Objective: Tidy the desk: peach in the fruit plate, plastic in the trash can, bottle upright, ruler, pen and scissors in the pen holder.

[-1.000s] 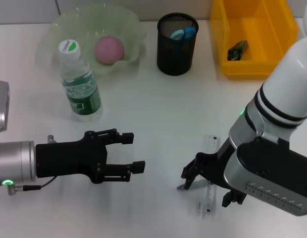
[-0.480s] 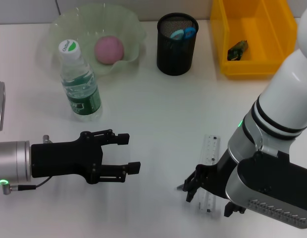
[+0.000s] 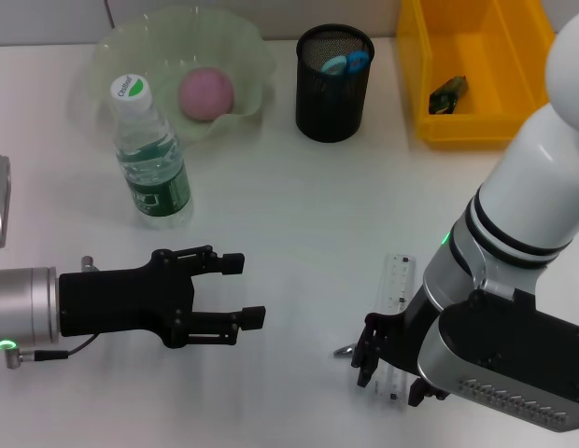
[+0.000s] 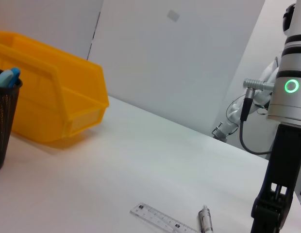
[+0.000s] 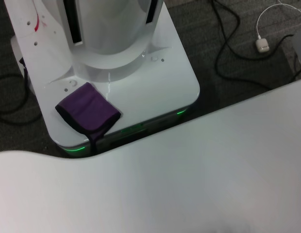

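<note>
At the near right of the bench [image 3: 299, 205] I have the right tool [image 3: 390, 359] low over the ruler [image 3: 395, 297], fingers spread around its near end, pen [image 3: 345, 351] just beside. The left tool [image 3: 238, 289] hovers open, clear of the work. The peach [image 3: 207, 92] sits in its plate [image 3: 112, 47].

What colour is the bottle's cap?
White with a green logo, on the bottle cap; head view shows it best.
</note>
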